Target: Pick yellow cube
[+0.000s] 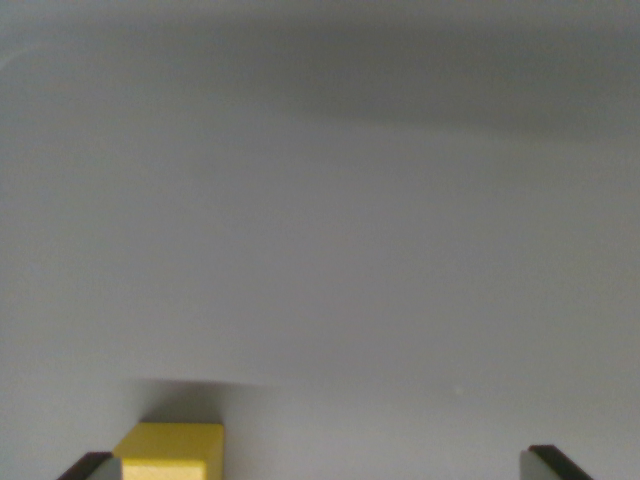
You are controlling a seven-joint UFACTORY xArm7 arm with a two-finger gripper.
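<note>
With my fingers (325,465) spread wide over the pale tabletop (330,250), the yellow cube (170,452) sits just beside the finger on the wrist view's left, so I judge I must centre before closing.

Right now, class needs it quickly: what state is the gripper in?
Gripper: open, holding nothing; the yellow cube sits beside the finger on the wrist view's left.

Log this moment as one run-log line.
phase: approach | gripper: open, nothing held | yellow cube: on grey surface, beside finger at wrist view's left, off-centre | grasp: not yet made
</note>
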